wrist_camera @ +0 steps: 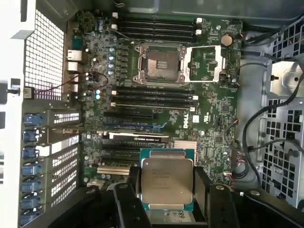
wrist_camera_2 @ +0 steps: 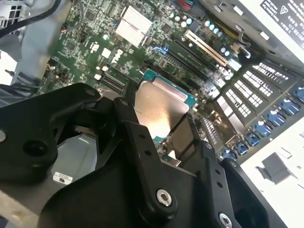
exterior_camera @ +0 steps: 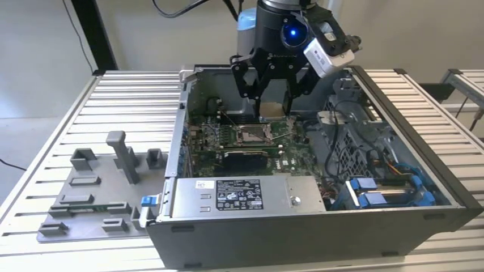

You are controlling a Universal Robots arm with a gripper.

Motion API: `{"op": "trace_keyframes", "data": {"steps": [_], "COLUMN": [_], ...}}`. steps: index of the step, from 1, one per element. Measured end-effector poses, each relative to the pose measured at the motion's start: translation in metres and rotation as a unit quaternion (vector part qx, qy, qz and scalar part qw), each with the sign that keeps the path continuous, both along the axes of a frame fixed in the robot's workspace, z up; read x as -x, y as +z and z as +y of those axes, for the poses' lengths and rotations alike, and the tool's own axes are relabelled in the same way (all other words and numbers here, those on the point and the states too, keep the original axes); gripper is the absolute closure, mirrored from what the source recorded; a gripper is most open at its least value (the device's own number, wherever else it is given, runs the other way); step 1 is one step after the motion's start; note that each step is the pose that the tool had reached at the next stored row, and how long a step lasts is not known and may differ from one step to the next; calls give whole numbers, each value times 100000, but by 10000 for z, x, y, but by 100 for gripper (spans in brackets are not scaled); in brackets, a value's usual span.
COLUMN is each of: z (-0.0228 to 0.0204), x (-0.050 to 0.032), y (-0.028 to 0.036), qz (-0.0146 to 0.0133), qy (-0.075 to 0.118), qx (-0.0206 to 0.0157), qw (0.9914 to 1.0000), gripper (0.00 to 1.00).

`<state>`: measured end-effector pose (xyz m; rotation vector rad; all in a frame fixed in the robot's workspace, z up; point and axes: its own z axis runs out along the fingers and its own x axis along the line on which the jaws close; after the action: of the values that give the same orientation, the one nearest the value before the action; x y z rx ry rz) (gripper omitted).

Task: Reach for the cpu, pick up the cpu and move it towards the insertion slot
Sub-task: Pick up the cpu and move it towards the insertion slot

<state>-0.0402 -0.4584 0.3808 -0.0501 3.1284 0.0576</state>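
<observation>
Now hand (wrist_camera: 166,202) clamped on cpu (wrist_camera: 166,184), held betw. fingers, well above insertion slot (wrist_camera: 160,64).

The arm reaches straight down from above, wrist vertical, gripper (exterior_camera: 273,107) pointing downward. Its black fingers (wrist_camera: 204,185) are closed on the cpu (wrist_camera: 167,184), one at each side, holding it flat between the tips.

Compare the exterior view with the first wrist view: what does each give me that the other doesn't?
Exterior view alone: the grey tray beside the computer case, and the arm above the board. First wrist view alone: the insertion slot seen face-on, frame open, dark centre bare, apart from the cpu. Both: the end effector shut on the cpu, over the green circuit board.
</observation>
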Motion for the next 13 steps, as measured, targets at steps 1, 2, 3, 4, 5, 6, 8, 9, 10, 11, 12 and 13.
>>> {"op": "trace_keyframes", "data": {"steps": [1, 2, 3, 4, 5, 6, 8, 9, 10, 11, 12, 13], "z": [3, 9, 20, 35, 54, 74, 115, 136, 155, 172, 188, 199], "x": [-1, -1, 0, 0, 0, 0, 0, 0, 0, 0, 0, 0], "y": [0, 0, -1, -2, -3, -3, -7, -9, -11, -13, -16, -19], "qz": [0, 3, 0, -1, 0, 2, 0, 1, 1, 1, 1, 1], "qy": [-18, -38, -61, -78, -94, -127, -192, -230, -271, -328, -417, -532], "qx": [-1, 4, 2, 2, 2, 3, 0, 1, 3, 0, -2, -3], "qw": [100000, 100000, 100000, 100000, 100000, 100000, 100000, 100000, 100000, 99999, 99999, 99999], "gripper": [100, 100, 100, 100, 100, 100, 100, 100, 100, 100, 100, 100]}}
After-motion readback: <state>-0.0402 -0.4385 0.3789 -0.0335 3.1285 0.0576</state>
